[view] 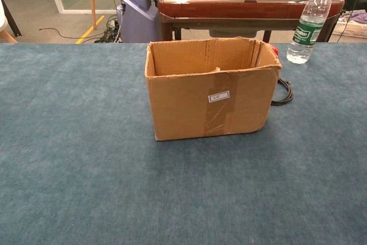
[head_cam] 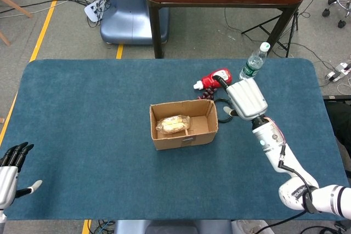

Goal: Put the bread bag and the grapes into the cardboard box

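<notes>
Blue felt table [head_cam: 82, 113]: bread bag [head_cam: 173, 125] lies inside my cardboard box [head_cam: 184, 141]; grapes [head_cam: 207, 95] sit behind it, between ketchup bottle [head_cam: 215, 79] and black cable [head_cam: 226, 108]. Right hand [head_cam: 247, 98] hovers beside them, grip unclear; left hand [head_cam: 12, 167] rests spread, holding nothing.

The white right hand [head_cam: 247, 98] hovers empty beside the cardboard box [head_cam: 184, 125]; the black-fingered left hand [head_cam: 12, 164] hangs far left, fingers apart.
</notes>
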